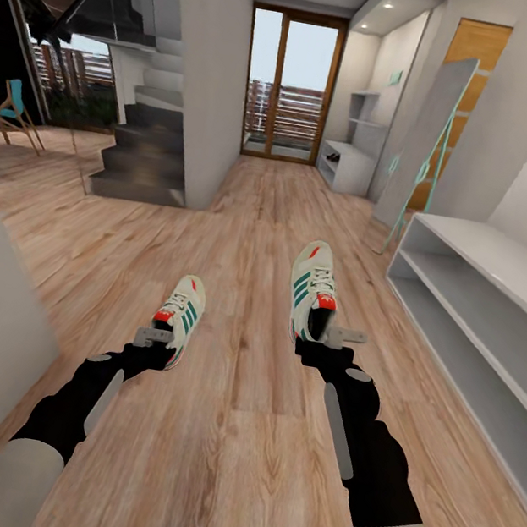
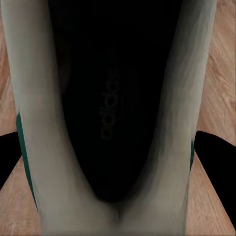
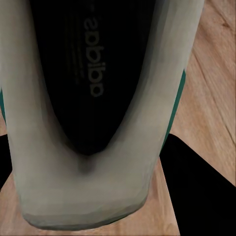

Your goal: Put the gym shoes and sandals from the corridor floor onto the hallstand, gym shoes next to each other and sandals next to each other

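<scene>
Both arms reached forward, each set of jaws clamped on one gym shoe's heel: left gym shoe (image 1: 180,311), right gym shoe (image 1: 313,291), carried above the corridor floor (image 1: 219,428). Transport seemed underway; next, approach the hallstand (image 1: 350,154) down the corridor.

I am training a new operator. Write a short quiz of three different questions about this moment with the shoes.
1. True or false: each end effector, left and right, is closed on one gym shoe.
2. Which side of the corridor, in the head view, has the plain low white bench? A) left B) right C) straight ahead by the glass door
3. Fill in: the brand word printed on the dark insole of the left gym shoe is ____.

Key
1. True; the right gym shoe is held at its heel, like the left one.
2. B
3. adidas
</scene>
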Available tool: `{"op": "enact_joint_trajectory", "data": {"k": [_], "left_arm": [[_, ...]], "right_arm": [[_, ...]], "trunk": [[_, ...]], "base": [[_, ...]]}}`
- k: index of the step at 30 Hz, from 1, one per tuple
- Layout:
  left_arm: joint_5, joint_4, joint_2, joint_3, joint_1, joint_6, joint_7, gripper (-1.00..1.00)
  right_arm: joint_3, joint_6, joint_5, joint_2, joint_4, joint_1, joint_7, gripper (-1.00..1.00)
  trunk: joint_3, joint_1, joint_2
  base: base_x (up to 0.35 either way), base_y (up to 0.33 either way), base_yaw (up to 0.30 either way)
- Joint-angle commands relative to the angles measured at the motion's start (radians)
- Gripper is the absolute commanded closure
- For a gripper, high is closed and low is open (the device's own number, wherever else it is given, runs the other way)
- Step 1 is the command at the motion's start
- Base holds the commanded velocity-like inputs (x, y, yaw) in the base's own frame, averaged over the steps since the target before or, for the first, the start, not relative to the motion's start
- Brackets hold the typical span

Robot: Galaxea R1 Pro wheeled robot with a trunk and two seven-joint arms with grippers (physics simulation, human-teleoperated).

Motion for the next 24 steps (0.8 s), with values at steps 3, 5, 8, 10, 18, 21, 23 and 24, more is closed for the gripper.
{"op": "enact_joint_trajectory", "data": {"k": [3, 5, 8, 10, 18, 21, 23, 24], "left_arm": [[0.004, -0.001, -0.001, 0.002, 0.0, 0.007, -0.004, 1.0], [0.004, -0.001, -0.002, 0.002, 0.0, 0.007, -0.004, 1.0], [0.005, -0.001, -0.002, 0.001, 0.0, 0.007, -0.004, 1.0], [0.004, -0.001, -0.002, 0.001, 0.0, 0.007, -0.004, 1.0], [0.005, -0.001, -0.01, 0.001, 0.0, 0.007, -0.004, 1.0], [0.004, -0.001, -0.013, 0.001, 0.0, 0.007, -0.004, 1.0], [0.004, -0.001, -0.015, 0.001, 0.0, 0.007, -0.004, 1.0], [0.004, -0.001, -0.015, 0.001, 0.0, 0.007, -0.004, 1.0]], "right_arm": [[0.001, 0.004, -0.009, 0.0, -0.001, -0.001, -0.009, 1.0], [0.001, 0.004, -0.009, 0.0, -0.001, -0.001, -0.009, 1.0], [0.001, 0.004, -0.009, 0.0, -0.001, -0.001, -0.009, 1.0], [0.001, 0.004, -0.009, 0.0, -0.001, -0.001, -0.009, 1.0], [0.001, 0.005, -0.009, 0.0, -0.002, -0.001, -0.009, 1.0], [0.002, 0.004, -0.009, 0.0, -0.001, -0.001, -0.009, 1.0], [0.003, 0.004, -0.013, 0.0, -0.001, -0.001, -0.009, 1.0], [0.003, 0.004, -0.013, 0.0, -0.001, -0.001, -0.009, 1.0]], "trunk": [[-0.001, 0.0, 0.0], [-0.001, 0.0, 0.0], [-0.001, 0.0, 0.0], [-0.001, 0.0, 0.0], [-0.001, 0.0, 0.0], [-0.001, 0.0, 0.0], [-0.001, 0.0, 0.0], [-0.001, 0.0, 0.0]], "base": [[0.335, 0.0, 0.025], [0.335, 0.0, 0.011], [0.335, 0.0, 0.004], [0.335, 0.0, 0.001], [0.335, 0.0, 0.0], [0.335, 0.0, 0.0], [0.335, 0.0, 0.0], [0.335, 0.0, 0.0]]}}
